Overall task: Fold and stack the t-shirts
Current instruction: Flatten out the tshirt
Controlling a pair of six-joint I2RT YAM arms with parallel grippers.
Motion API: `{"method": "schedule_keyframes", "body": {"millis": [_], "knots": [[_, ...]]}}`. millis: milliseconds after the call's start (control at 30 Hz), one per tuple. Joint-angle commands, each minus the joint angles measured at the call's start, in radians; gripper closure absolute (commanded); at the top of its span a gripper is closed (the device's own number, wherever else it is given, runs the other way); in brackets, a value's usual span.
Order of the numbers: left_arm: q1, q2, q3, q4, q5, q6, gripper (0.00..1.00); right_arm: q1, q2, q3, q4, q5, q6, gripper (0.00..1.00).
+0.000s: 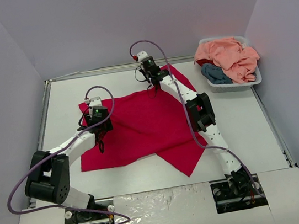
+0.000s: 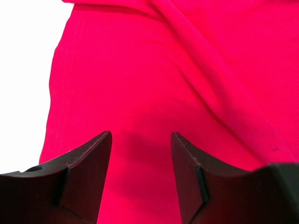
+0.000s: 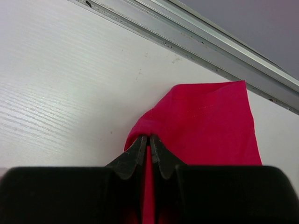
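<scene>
A crimson-red t-shirt (image 1: pixel 143 127) lies spread on the white table, creased, one corner pointing toward the near edge. My left gripper (image 1: pixel 99 124) hovers open over its left part; in the left wrist view the red cloth (image 2: pixel 154 79) fills the frame beneath the parted gripper (image 2: pixel 141 136), which holds nothing. My right gripper (image 1: pixel 151 79) is at the shirt's far edge, shut on a fold of the red cloth (image 3: pixel 205 126), the gripper (image 3: pixel 149 138) pinching it. A peach-pink shirt (image 1: pixel 229 56) and a teal-blue shirt (image 1: pixel 214 73) lie in the basket.
A white plastic basket (image 1: pixel 244 83) stands at the back right. A metal rail (image 3: pixel 196 35) runs along the table's far edge, close behind the right gripper. Grey walls enclose the table on three sides.
</scene>
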Motion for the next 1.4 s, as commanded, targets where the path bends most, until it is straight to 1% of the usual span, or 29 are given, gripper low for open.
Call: {"method": "schedule_keyframes", "body": {"millis": [0, 100, 133, 167, 233, 433, 600, 800, 967, 1033, 1067, 1100, 1133, 1167, 1200, 1267, 1300, 1367], "knots": [[-0.007, -0.003, 0.042, 0.015, -0.027, 0.017, 0.48, 0.005, 0.009, 0.008, 0.034, -0.027, -0.012, 0.96], [-0.01, 0.0, 0.044, 0.014, -0.027, 0.017, 0.48, 0.005, 0.0, -0.01, 0.037, -0.018, -0.007, 0.52], [-0.012, 0.0, 0.045, 0.014, -0.029, 0.017, 0.48, 0.005, -0.006, -0.02, 0.04, -0.016, -0.007, 0.3], [-0.014, 0.0, 0.047, 0.012, -0.03, 0.017, 0.48, 0.005, -0.02, -0.03, 0.046, -0.015, -0.006, 0.26], [-0.014, 0.002, 0.048, 0.011, -0.032, 0.017, 0.48, 0.005, -0.035, -0.059, 0.052, -0.009, -0.003, 0.23], [-0.029, -0.037, 0.038, 0.021, -0.035, 0.036, 0.48, 0.005, -0.115, -0.136, 0.057, 0.007, 0.02, 0.23], [-0.029, -0.063, 0.027, 0.024, -0.032, 0.032, 0.48, 0.005, -0.212, -0.241, 0.062, 0.001, 0.052, 0.23], [-0.029, -0.074, 0.014, 0.024, -0.029, 0.028, 0.48, 0.001, -0.31, -0.346, 0.063, -0.012, 0.082, 0.22], [-0.03, -0.083, 0.007, 0.021, -0.033, 0.026, 0.48, -0.007, -0.37, -0.403, 0.062, -0.019, 0.098, 0.2], [-0.03, -0.086, 0.001, 0.023, -0.035, 0.026, 0.48, -0.01, -0.387, -0.434, 0.06, -0.006, 0.101, 0.21], [-0.03, -0.086, 0.001, 0.023, -0.035, 0.023, 0.48, -0.013, -0.399, -0.445, 0.062, 0.0, 0.106, 0.25], [-0.03, -0.084, -0.001, 0.023, -0.035, 0.023, 0.48, -0.021, -0.407, -0.452, 0.062, 0.007, 0.12, 0.4], [-0.03, -0.084, -0.001, 0.023, -0.033, 0.023, 0.48, -0.027, -0.419, -0.468, 0.062, 0.008, 0.129, 0.53], [-0.03, -0.084, -0.001, 0.023, -0.033, 0.022, 0.48, -0.04, -0.424, -0.474, 0.062, 0.011, 0.138, 0.75], [-0.03, -0.084, -0.002, 0.024, -0.032, 0.022, 0.48, -0.047, -0.43, -0.48, 0.062, 0.011, 0.149, 0.84], [-0.029, -0.084, -0.002, 0.024, -0.036, 0.02, 0.48, -0.062, -0.436, -0.491, 0.057, 0.008, 0.175, 0.96], [-0.03, -0.083, -0.002, 0.024, -0.036, 0.02, 0.48, -0.077, -0.436, -0.492, 0.052, 0.007, 0.183, 1.0], [-0.03, -0.083, -0.002, 0.024, -0.039, 0.02, 0.48, -0.091, -0.425, -0.483, 0.031, -0.001, 0.201, 1.0]]}}
